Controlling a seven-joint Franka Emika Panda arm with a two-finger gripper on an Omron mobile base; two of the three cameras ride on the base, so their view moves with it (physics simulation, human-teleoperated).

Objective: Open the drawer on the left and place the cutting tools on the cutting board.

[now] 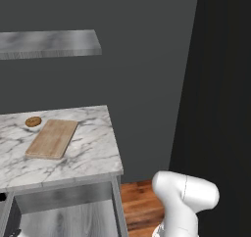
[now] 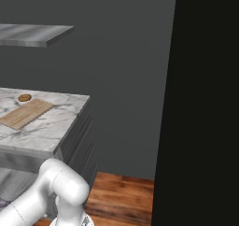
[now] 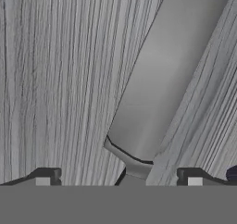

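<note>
In the hand view a knife [image 3: 162, 79] lies on grey wood-grain, its broad grey blade running from the top right down to the bottom middle. My gripper [image 3: 119, 177] is open, with one fingertip [image 3: 44, 177] on each side of the knife's lower end and neither touching it. A bit of the purple-handled tool [image 3: 233, 173] peeks in at the right edge. The drawer [image 1: 73, 216] stands pulled out under the counter's front edge. The tan cutting board [image 1: 52, 138] [image 2: 26, 113] lies bare on the marble counter [image 1: 93, 153].
A small round brown pastry [image 1: 33, 121] [image 2: 24, 97] sits just behind the board. A grey wood-grain shelf [image 1: 49, 42] hangs above the counter. A tall dark block [image 1: 220, 84] fills the right side, and wooden floor [image 1: 142, 201] shows beside the cabinet.
</note>
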